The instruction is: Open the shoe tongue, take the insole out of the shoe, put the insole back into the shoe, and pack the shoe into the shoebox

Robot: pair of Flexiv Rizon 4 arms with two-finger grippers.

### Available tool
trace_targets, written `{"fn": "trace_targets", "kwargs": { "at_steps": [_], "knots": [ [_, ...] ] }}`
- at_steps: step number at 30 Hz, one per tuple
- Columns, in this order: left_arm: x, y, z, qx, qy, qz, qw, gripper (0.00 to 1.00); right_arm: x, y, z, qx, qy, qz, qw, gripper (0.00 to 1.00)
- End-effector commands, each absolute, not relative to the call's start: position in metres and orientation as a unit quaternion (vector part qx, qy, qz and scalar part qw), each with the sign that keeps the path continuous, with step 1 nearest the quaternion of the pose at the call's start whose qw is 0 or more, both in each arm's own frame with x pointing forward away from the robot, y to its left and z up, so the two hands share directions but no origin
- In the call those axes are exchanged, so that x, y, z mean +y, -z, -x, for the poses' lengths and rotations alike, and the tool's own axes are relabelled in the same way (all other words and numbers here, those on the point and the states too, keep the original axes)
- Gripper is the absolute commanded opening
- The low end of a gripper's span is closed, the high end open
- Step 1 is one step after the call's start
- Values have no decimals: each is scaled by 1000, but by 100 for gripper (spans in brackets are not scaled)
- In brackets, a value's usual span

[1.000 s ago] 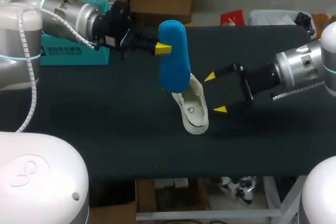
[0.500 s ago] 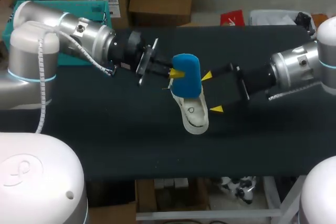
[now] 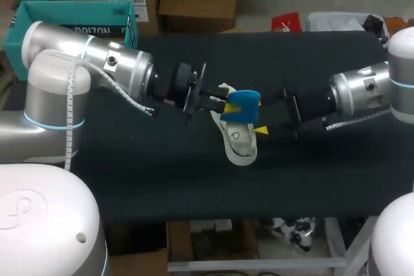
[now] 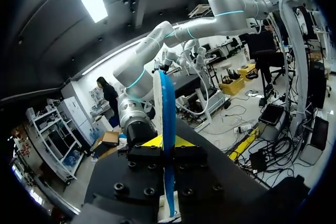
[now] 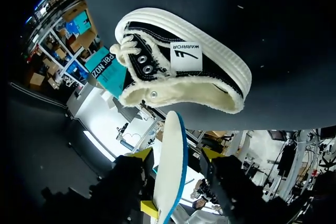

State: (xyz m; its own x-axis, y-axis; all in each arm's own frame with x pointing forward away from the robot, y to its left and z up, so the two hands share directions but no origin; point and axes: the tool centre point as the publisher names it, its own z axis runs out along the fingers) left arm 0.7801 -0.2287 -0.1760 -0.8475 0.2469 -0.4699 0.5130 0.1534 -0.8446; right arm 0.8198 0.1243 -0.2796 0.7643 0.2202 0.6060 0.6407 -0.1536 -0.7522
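Observation:
A black canvas shoe (image 3: 238, 141) with a white sole stands upright on the dark table (image 3: 129, 159), its opening (image 5: 178, 95) facing up. My left gripper (image 3: 227, 106) is shut on a blue insole (image 3: 244, 104) with a white underside, holding it just above the shoe. In the left wrist view the insole (image 4: 167, 108) stands edge-on between the yellow tips of the left gripper (image 4: 168, 141). My right gripper (image 3: 259, 118) straddles the insole's free end. In the right wrist view the insole (image 5: 170, 166) sits between the right gripper's (image 5: 176, 155) fingers with small gaps on both sides.
A teal box (image 3: 68, 16) stands at the table's far left edge and shows behind the shoe (image 5: 106, 69) in the right wrist view. Bare dark tabletop lies in front of the shoe and to both sides.
My left arm lowered the insole and tilted it from nearly flat to steeper over the shoe, between the right gripper's fingers. The right gripper moved slightly left and its fingers have narrowed around the insole.

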Motion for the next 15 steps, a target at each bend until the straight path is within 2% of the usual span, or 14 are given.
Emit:
{"fn": "trace_targets", "kwargs": {
  "at_steps": [1,2,7,15],
  "knots": [
    [-234,181,-778,749,604,-235,138,0,124,281,-821,-291,182,734,586,53],
    [-234,183,-779,750,601,-233,146,0,125,280,-821,-290,183,733,587,50],
    [-236,189,-784,751,601,-229,151,0,128,279,-821,-288,182,732,590,51],
    [-241,197,-788,750,600,-225,163,0,132,278,-823,-285,182,726,599,46]
  ]
}}
